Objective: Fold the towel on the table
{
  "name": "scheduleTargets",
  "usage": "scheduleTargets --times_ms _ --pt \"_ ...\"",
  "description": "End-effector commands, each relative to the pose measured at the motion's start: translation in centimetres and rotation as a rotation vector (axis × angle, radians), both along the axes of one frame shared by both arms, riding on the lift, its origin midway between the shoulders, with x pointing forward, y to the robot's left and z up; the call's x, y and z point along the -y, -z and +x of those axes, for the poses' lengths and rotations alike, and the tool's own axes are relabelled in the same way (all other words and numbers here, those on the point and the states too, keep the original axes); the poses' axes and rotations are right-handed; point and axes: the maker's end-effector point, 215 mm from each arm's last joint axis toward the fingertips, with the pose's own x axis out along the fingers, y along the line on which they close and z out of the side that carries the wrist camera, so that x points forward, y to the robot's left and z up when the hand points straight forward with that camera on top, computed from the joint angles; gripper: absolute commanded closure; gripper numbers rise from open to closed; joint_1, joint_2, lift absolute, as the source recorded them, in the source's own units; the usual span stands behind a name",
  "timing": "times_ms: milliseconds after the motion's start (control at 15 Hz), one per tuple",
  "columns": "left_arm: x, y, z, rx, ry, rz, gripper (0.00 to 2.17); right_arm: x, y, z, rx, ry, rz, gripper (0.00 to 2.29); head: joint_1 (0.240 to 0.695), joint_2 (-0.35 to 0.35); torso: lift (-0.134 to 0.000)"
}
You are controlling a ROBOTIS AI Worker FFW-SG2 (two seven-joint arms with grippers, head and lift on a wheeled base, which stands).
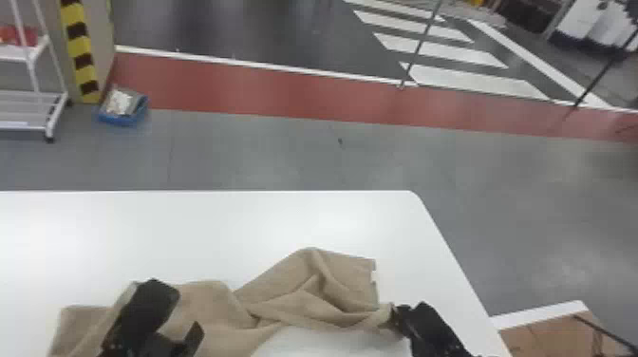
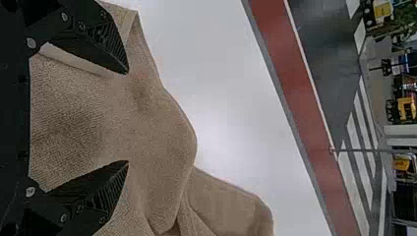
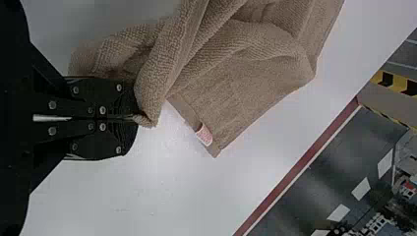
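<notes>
The bench (image 1: 142,228) carried the towel (image 1: 285,304), rumpled inside its right edge. The left gripper (image 2: 128,117) had its jaws apart over the cloth; the right gripper (image 3: 135,118) had its jaws clamped on towel. Straightening likely called for a shallow left pinch, then gentle outward tension, flattening the tag (image 3: 204,134) corner.

Grey floor (image 1: 285,152) is running up to a red strip (image 1: 261,90), and chunky white stripes (image 1: 474,80) are crossing the darker floor (image 1: 285,33) beyond. Off to the left, a white rack (image 1: 57,114) is standing near yellow-and-black tape (image 1: 78,46), while light is kinda glinting off the grey.
</notes>
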Motion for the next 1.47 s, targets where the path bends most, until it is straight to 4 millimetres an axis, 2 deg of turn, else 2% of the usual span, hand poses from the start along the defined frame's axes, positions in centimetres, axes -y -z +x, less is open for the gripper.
scheduleTargets --times_ms 0,200,533,600,733,1067,1133,1333,1400 --pt "-0.5 0.4 1.2 0.001 -0.020 0.018 0.28 -0.1 0.0 0.0 0.000 -0.001 0.002 1.95 0.695 -0.350 0.000" --pt "-1.6 0.0 2.5 0.012 -0.053 0.034 0.33 -0.2 0.2 -0.1 -0.002 0.001 0.006 1.95 0.695 -0.350 0.000" --pt "-3.5 2.3 2.0 -0.046 -0.086 0.081 0.33 0.0 0.1 0.0 0.000 0.004 0.006 1.95 0.695 -0.350 0.000" --pt "-3.8 2.3 2.3 -0.041 -0.093 0.092 0.33 -0.1 0.1 0.0 0.000 0.003 0.007 1.95 0.695 -0.350 0.000" --pt "-4.1 2.4 2.6 -0.039 -0.099 0.100 0.46 -0.3 0.2 0.0 -0.001 0.000 0.008 1.95 0.695 -0.350 0.000" --pt "-4.9 2.8 2.6 -0.060 -0.117 0.105 0.48 0.1 0.5 -0.3 -0.007 0.009 0.011 1.95 0.695 -0.350 0.000" --pt "-5.0 2.8 2.5 -0.066 -0.119 0.103 0.61 0.1 0.6 -0.4 -0.010 0.009 0.012 1.95 0.695 -0.350 0.000" --pt "-5.7 3.0 2.3 -0.081 -0.132 0.107 0.64 0.4 0.6 -0.5 -0.009 0.016 0.010 1.95 0.695 -0.350 0.000" --pt "-5.8 2.9 2.2 -0.082 -0.138 0.100 0.79 0.4 0.6 -0.6 -0.010 0.016 0.010 1.95 0.695 -0.350 0.000"
